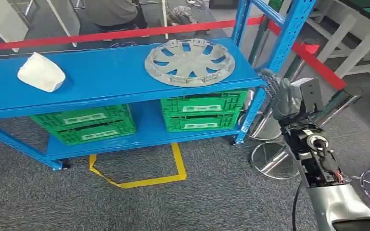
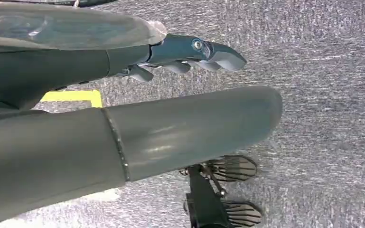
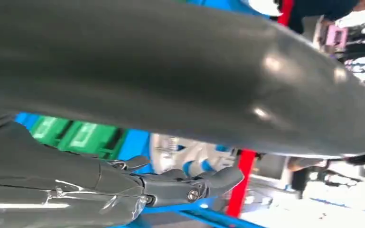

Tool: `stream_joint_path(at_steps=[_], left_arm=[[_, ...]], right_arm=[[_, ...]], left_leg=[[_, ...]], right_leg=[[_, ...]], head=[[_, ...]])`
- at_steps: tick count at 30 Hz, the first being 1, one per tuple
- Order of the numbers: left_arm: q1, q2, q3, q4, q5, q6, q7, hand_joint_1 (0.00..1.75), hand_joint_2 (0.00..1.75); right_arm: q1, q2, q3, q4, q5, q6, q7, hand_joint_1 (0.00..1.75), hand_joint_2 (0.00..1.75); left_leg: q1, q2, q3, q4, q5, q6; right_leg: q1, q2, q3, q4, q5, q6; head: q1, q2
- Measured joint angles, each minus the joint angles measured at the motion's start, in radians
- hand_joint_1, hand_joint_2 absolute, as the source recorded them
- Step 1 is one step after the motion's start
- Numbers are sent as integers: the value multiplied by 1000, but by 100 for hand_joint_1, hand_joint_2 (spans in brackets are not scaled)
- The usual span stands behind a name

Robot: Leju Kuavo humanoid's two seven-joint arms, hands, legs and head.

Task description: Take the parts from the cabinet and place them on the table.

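Blue painted steel makes the cabinet (image 1: 101, 79) that we face, and on its upper shelf we see the two parts: a round silver-grey plastic wheel cover (image 1: 189, 62) with many curved openings, lying flat toward the right end, and a white lumpy part (image 1: 41, 72) near the left end, well apart from it. On the lower shelf stand green plastic crates (image 1: 204, 110), one stack under each part. A yellow tape mark (image 1: 144, 179) lies on the grey carpet in front of the cabinet. We hold our right hand (image 1: 279, 94) raised just beside the right front post of the cabinet, at the height of the upper shelf, close to the wheel cover but not touching it; its fingers (image 3: 190, 183) are stretched forward, apart from the thumb, and hold nothing. Our left hand (image 2: 190, 54) hangs over the carpet; its fingers are a little bent, also apart from the thumb, with nothing between them. Behind the cabinet a red barrier tape (image 1: 125, 33) runs across, and a person sits beyond it.
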Motion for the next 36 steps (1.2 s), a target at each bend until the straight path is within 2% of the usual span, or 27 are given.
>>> stream_joint_path(at_steps=[4,5,6,7,8,10,11,12,13,15,16,17,18,19,21,22,23,25,26,27,28,29,31,32,33,34,36], left_arm=[[-1,-2,0,0,-3,2,1,0,0],[-3,1,0,0,-5,2,2,0,0],[-6,0,0,0,-7,2,2,0,0],[-6,-3,0,0,-8,2,3,0,0],[-8,-3,0,0,-8,3,3,0,0],[-11,-5,0,0,-8,3,3,0,0],[-11,-6,0,0,-9,3,3,0,0],[-10,-8,0,0,-9,3,4,0,0],[-9,-11,0,0,-9,3,6,0,0],[-10,-14,0,0,-9,5,11,0,0],[-11,-13,0,0,-9,8,15,0,0],[-16,-4,0,-1,-8,12,19,0,0],[-18,-12,0,1,-8,13,23,0,0],[-20,-13,0,1,-7,15,24,0,0],[-20,-12,0,0,-5,15,28,0,0],[-24,-12,0,0,-5,15,29,0,0],[-27,-14,0,1,-6,14,29,0,0],[-26,-14,0,0,-6,13,27,0,0],[-23,-14,0,0,-7,12,24,0,0],[-22,-14,0,0,-7,11,22,0,0],[-21,-14,0,0,-9,10,21,0,0],[-20,-14,0,0,-11,9,20,0,0],[-20,-10,0,0,-11,9,19,0,0],[-21,-6,0,1,-12,9,18,0,0],[-21,-7,0,0,-14,9,17,0,0],[-21,-6,0,0,-14,9,17,0,0],[-23,-2,0,0,-14,9,17,0,0]], right_arm=[[-44,0,10,42,-5,5,-11,0,0],[-50,0,12,50,-9,5,-12,0,0],[-52,0,13,52,-13,5,-14,0,0],[-56,-1,13,56,-15,3,-15,0,0],[-61,-2,15,61,-15,3,-16,0,0],[-58,-2,18,74,-15,0,-16,0,0],[-52,-2,19,79,-15,-1,-15,0,0],[-49,-2,19,84,-15,-2,-15,0,0],[-48,-2,20,87,-15,-3,-15,0,0],[-48,-2,20,90,-15,-3,-15,0,0],[-46,-2,20,92,-15,-4,-15,0,0],[-45,-2,22,98,-15,-3,-15,0,0],[-43,-3,23,97,-15,-3,-15,0,0],[-35,-3,22,98,-14,-4,-15,0,0],[-37,-3,23,100,-11,-1,-16,0,0],[-38,-3,23,100,-11,0,-19,0,0],[-40,-3,23,100,-11,1,-22,0,0],[-43,-3,23,101,-10,5,-26,0,0],[-42,-3,24,102,-10,6,-26,0,0],[-42,-3,24,105,-10,7,-26,0,0],[-42,-3,24,106,-10,7,-26,0,0],[-42,-3,24,106,-11,7,-26,0,0],[-42,-3,24,106,-11,8,-26,0,0],[-43,-3,24,107,-11,8,-26,0,0],[-42,-3,24,107,-11,8,-23,0,0],[-41,-3,23,107,-11,8,-22,0,0],[-37,-4,23,105,-11,8,-16,0,0]], left_leg=[[-1,-1,0,0,0,0],[-4,-2,1,1,0,16],[7,1,20,-35,15,24],[12,5,35,-59,25,24],[15,7,41,-69,27,26],[18,7,45,-69,26,25],[20,7,45,-68,23,22],[24,7,46,-64,18,15],[31,6,47,-58,12,6],[50,4,50,-32,-9,-16],[57,4,49,-14,-24,-31],[45,-1,39,0,-34,-45],[47,-1,36,3,-35,-50],[49,0,40,1,-36,-53],[53,1,42,-4,-39,-61],[55,-1,36,18,-51,-58],[52,-1,7,73,-76,-53],[40,-2,-97,249,-140,-46],[34,-2,-149,325,-156,-41],[28,-3,-181,358,-150,-33],[20,-4,-189,342,-118,-20],[10,-6,-174,281,-66,-3],[-14,-16,-110,98,49,39],[-15,-17,-94,79,32,52],[-21,-17,-88,54,35,46],[-23,-16,-86,55,32,43],[-25,-16,-76,38,31,42]], right_leg=[[1,0,0,0,0,0],[-5,-1,5,-15,8,14],[1,0,11,-26,8,16],[0,-3,10,-10,1,15],[0,-2,-15,42,-30,16],[-5,-2,-95,200,-96,24],[-10,-2,-132,266,-114,31],[-17,-3,-149,285,-104,37],[-24,-3,-138,249,-70,45],[-41,-9,-63,84,29,66],[-44,-9,-37,33,23,83],[-37,-1,-41,40,6,75],[-34,6,-45,50,-2,44],[-31,7,-49,54,-6,33],[-29,12,-49,64,-13,12],[-28,12,-45,61,-16,5],[-25,12,-41,59,-17,2],[-18,12,-36,57,-21,-6],[-11,12,-34,57,-24,-11],[-6,13,-30,57,-28,-15],[1,16,-23,57,-32,-20],[8,18,-15,57,-37,-22],[15,19,0,53,-48,-28],[21,20,2,50,-51,-26],[17,25,1,49,-52,-23],[14,25,1,46,-51,-20],[10,26,10,34,-55,-7]], head=[[0,0],[-2,0],[-7,0],[-2,0],[5,0],[13,0],[14,0],[15,0],[17,0],[20,0],[23,0],[36,0],[35,0],[23,0],[13,0],[2,0],[-9,0],[-16,0],[-18,0],[-19,0],[-18,0],[-19,0],[-18,0],[-13,0],[-13,0],[-16,0],[-19,0]])
